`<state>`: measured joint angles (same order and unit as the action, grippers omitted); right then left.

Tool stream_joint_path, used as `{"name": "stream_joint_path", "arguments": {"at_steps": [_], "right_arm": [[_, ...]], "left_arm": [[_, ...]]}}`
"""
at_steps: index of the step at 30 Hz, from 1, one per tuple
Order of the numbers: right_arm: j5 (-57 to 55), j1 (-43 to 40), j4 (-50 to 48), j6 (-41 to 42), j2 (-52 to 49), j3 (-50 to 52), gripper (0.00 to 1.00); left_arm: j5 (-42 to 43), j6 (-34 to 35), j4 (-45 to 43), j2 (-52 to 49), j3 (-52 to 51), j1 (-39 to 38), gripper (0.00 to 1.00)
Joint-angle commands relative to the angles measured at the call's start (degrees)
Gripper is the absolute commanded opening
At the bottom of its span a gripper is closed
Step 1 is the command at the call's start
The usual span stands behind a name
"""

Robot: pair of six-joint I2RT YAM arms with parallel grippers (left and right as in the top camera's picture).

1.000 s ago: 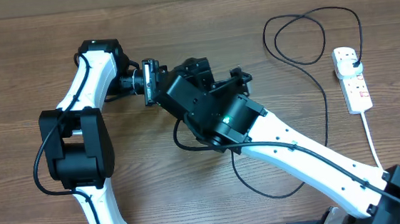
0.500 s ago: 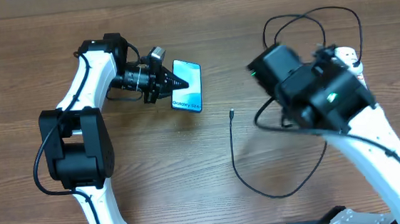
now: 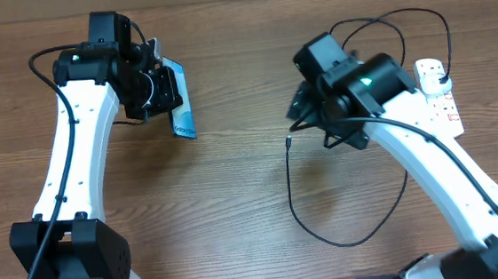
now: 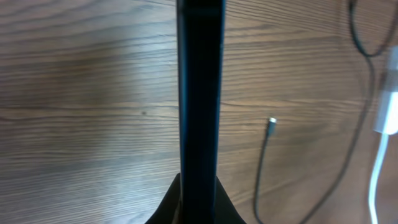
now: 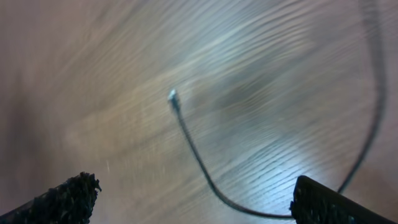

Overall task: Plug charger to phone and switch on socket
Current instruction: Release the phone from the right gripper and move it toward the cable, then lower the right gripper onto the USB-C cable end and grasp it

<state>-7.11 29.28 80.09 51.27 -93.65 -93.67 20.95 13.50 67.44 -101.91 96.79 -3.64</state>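
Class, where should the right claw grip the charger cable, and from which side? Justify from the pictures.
Just behind the plug tip of the charger, from above, straddling the cable: the tip lies flat and free on the table, under the open right claw.

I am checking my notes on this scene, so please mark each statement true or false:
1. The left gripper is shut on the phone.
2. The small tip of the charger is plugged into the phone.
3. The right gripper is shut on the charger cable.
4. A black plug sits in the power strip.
1. True. The left gripper is clamped on the phone.
2. False. The small tip lies free on the table, apart from the phone.
3. False. The right gripper is open above the tip and holds nothing; the charger cable lies on the table.
4. True. The black plug is in the power strip.
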Motion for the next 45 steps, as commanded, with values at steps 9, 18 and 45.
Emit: {"name": "stream_joint_path", "arguments": {"at_steps": [9, 18, 45], "right_arm": [[7.2, 0.0, -7.7, -15.3, -8.0, 1.8, 0.91], [5.5, 0.0, -19.4, -13.8, -11.1, 9.2, 0.54], [9.1, 0.0, -24.8, -18.4, -25.5, 13.7, 0.35]], "left_arm": [[-4.0, 0.9, 0.7, 0.7, 0.4, 0.2, 0.04], [-4.0, 0.9, 1.2, 0.7, 0.4, 0.2, 0.04], [-3.0, 0.7, 1.3, 0.7, 0.4, 0.2, 0.04]]}}
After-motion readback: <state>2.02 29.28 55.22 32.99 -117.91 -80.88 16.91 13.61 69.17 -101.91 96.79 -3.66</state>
